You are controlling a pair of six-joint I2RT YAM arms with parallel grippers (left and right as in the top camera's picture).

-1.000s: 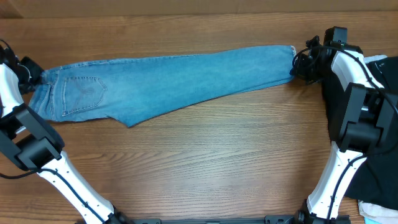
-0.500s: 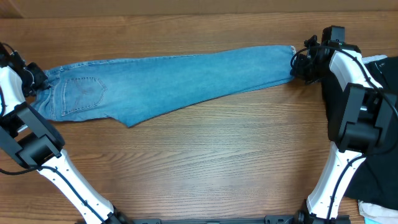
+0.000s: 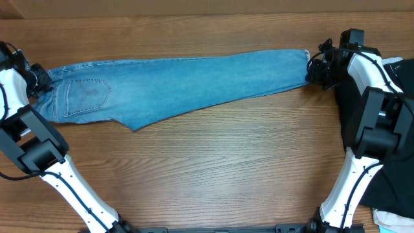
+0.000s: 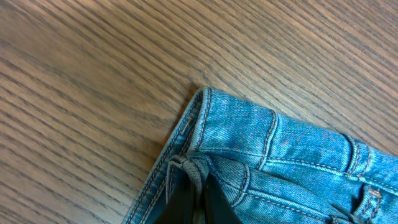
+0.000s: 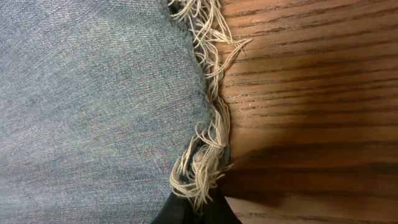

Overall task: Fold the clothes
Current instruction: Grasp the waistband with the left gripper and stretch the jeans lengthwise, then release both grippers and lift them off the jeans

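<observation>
Table (image 3: 207,175) first, wood grain running wide. Across its far half the jeans (image 3: 187,81) lie stretched flat in one long strip: waist at the left end, hems at the right, back pocket (image 3: 87,97) facing up. Off the right end of the denim a black garment (image 3: 396,188) lies under the right arm (image 3: 359,123).

Both arms come up from the near edge, one down each side. The left arm (image 3: 26,139) bends in at the top toward the waist corner, and the right arm hooks in toward the hem end.

Now the grips. The left gripper (image 3: 37,79) is pinched tight on the waistband (image 4: 249,134), and its wrist view shows dark fingers (image 4: 186,202) closed over a bunched fold at the corner. The right gripper (image 3: 315,70) is clamped on the frayed hem (image 5: 208,143), pale threads spilling over its fingers (image 5: 180,214) right at the cloth's edge, with bare wood beside it.
</observation>
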